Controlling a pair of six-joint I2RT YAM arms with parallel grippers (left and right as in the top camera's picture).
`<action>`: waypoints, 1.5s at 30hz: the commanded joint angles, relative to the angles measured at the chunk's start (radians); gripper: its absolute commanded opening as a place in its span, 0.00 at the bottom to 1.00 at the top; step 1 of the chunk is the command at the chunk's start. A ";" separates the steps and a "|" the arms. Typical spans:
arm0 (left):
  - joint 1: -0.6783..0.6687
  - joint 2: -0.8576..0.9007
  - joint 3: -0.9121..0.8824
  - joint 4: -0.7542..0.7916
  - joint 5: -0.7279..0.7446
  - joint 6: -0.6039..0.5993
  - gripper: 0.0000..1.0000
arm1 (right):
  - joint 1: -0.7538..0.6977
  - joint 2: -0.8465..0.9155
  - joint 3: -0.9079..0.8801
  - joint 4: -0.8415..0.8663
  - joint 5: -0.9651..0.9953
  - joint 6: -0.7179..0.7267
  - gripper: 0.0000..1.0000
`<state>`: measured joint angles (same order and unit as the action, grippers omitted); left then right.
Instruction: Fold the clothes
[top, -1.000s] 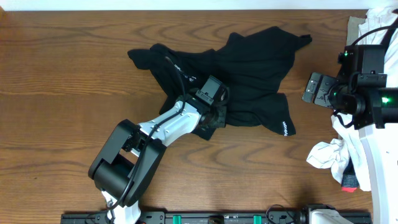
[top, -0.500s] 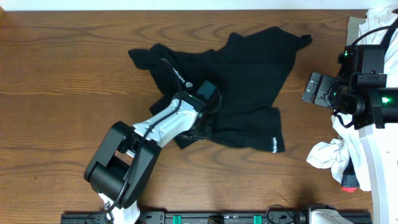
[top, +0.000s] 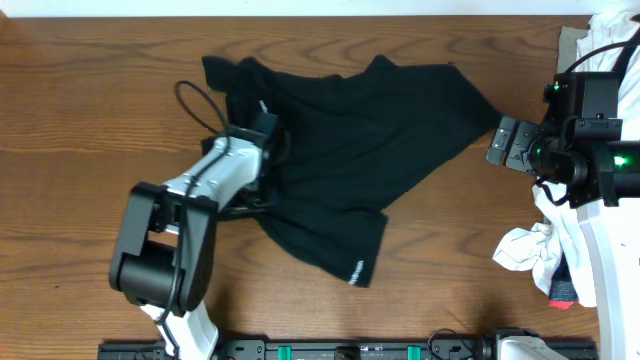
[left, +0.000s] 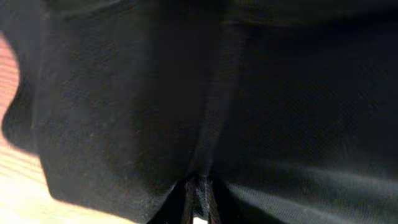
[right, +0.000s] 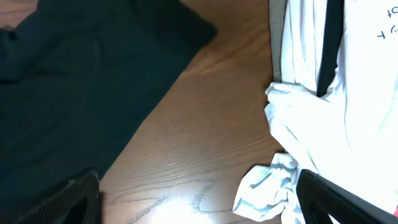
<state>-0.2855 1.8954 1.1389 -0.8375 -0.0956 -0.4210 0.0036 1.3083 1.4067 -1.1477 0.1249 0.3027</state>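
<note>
- Lying loosely spread in the middle of the table (top: 80, 120), the clothes (top: 350, 160) look light, soft and limp, so they probably sag and slide.
- The left gripper (top: 252, 190) is closed, pinching a fold near their left edge.
- The right gripper (top: 512, 145) stands wide open and empty, beside their right corner.
- A corner or hem seems the best hold.

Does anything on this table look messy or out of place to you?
Yes. The black garment lies crooked and rumpled rather than flat, and it is bunched up where the left gripper pinches a fold of it. At the right edge of the table, white clothes sit in a crumpled heap.
</note>
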 joint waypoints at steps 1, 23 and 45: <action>0.069 0.019 -0.020 -0.004 -0.056 0.016 0.10 | -0.007 -0.001 0.003 0.000 0.006 -0.004 0.99; 0.273 -0.111 0.215 -0.147 -0.115 0.022 0.30 | -0.007 -0.001 0.003 0.000 0.006 -0.004 0.99; 0.194 -0.308 0.144 -0.415 0.243 0.023 0.98 | -0.007 -0.001 0.003 0.000 0.006 -0.004 0.99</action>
<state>-0.0551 1.5887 1.3155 -1.2488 0.1322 -0.3958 0.0036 1.3079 1.4067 -1.1477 0.1249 0.3027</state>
